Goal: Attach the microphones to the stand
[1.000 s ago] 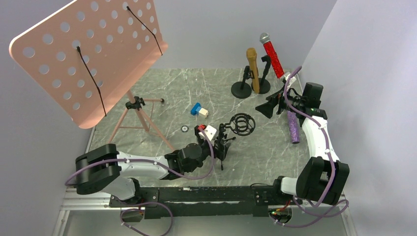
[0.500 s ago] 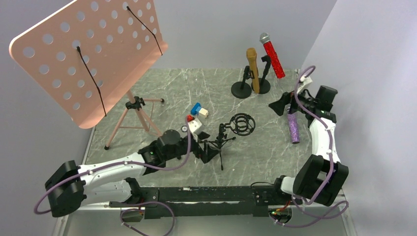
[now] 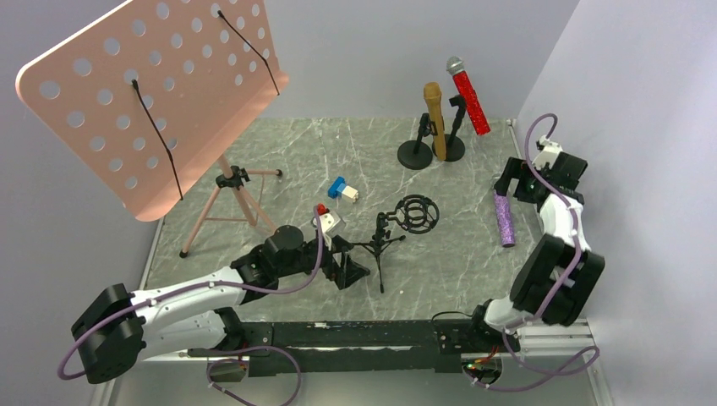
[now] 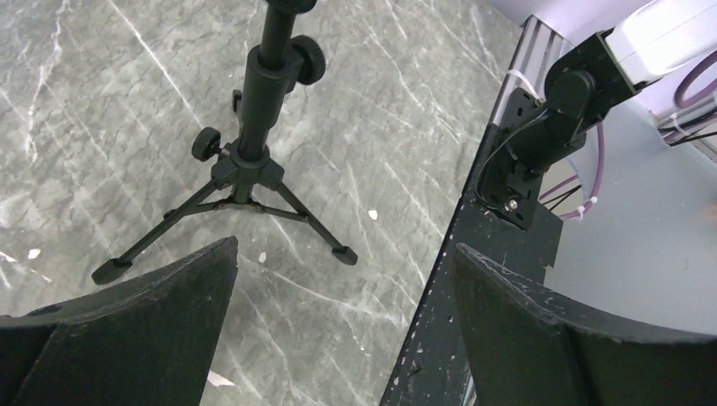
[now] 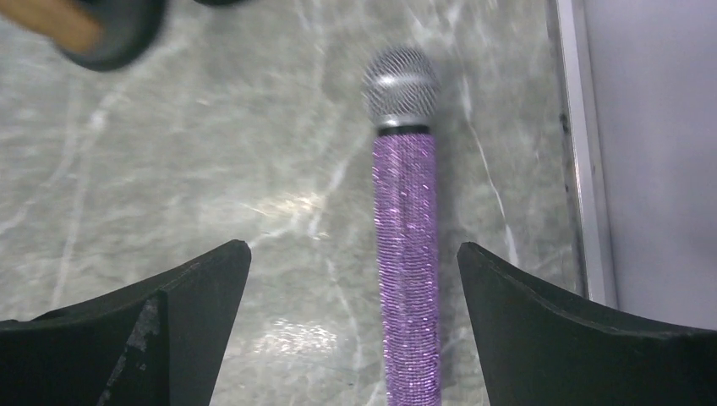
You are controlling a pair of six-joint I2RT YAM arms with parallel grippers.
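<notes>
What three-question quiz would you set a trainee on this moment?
1. True or false: the purple glitter microphone with silver grille lies flat on the grey marbled table.
2. How many microphones are held up in the black round-base stands at the back? A) one B) two C) three
3. Fill in: the black tripod stand stands just ahead of the open ___ pincer.
Key: 1 true; 2 B, the red glitter microphone and the plain gold one; 3 left pincer.
</notes>
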